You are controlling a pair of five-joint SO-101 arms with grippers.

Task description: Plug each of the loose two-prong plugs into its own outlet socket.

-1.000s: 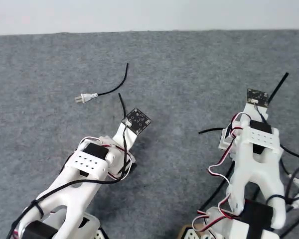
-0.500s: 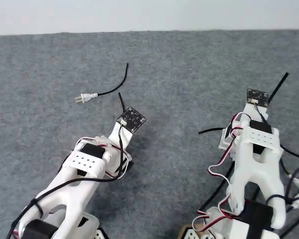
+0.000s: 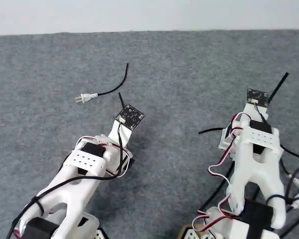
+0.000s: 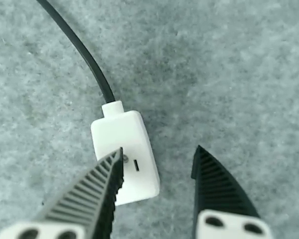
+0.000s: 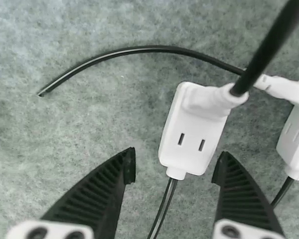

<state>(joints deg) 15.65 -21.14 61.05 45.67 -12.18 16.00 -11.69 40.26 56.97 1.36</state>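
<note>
A loose two-prong plug [image 3: 85, 98] with a black cord lies on the grey mat, far left of centre. My left gripper [image 4: 159, 152] hangs open over a white outlet socket [image 4: 132, 144] with a black cord [image 4: 79, 50]; one fingertip [image 4: 114, 169] overlaps the socket's edge. In the high view the left arm's wrist [image 3: 123, 156] covers that socket. My right gripper [image 5: 175, 154] is open around a white socket [image 5: 192, 132] showing two slots, with a white plug [image 5: 214, 97] at its far end. The right arm [image 3: 254, 144] stands at the right.
A second white socket [image 5: 294, 142] sits at the edge beside the right gripper. A loose black cord [image 5: 129, 52] arcs across the mat beyond it. Several wires [image 3: 289, 174] run near the right arm's base. The mat's far edge meets a pale wall [image 3: 149, 15].
The left arm's wrist has shifted a little to the left and farther out over the mat. The right arm and the loose plug have not moved.
</note>
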